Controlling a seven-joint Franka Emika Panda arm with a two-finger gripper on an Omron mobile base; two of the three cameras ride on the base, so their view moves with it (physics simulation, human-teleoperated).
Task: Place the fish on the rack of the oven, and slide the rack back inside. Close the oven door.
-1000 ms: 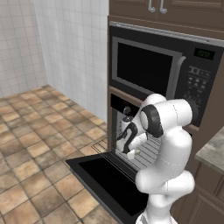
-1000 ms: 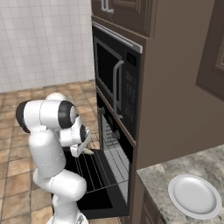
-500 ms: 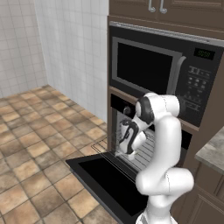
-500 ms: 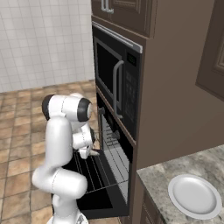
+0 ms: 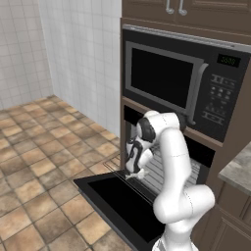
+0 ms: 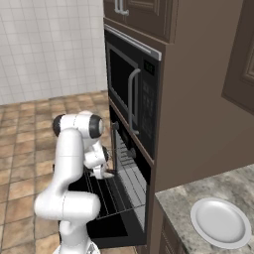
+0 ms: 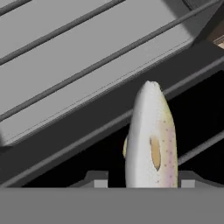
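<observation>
Since a second ago the white arm has straightened, its gripper point(image 7: 144, 181) pointing down over the pulled-out silver wire rack point(image 7: 87, 65), fingers closed around the pale yellow-tan fish point(image 7: 151, 140).

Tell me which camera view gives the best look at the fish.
The hand view: the fish stands large between the gripper's fingertips, above the rack's rods. In the left base view it is a small pale sliver under the gripper. In the right base view it is a small pale shape at the fingertips.
</observation>
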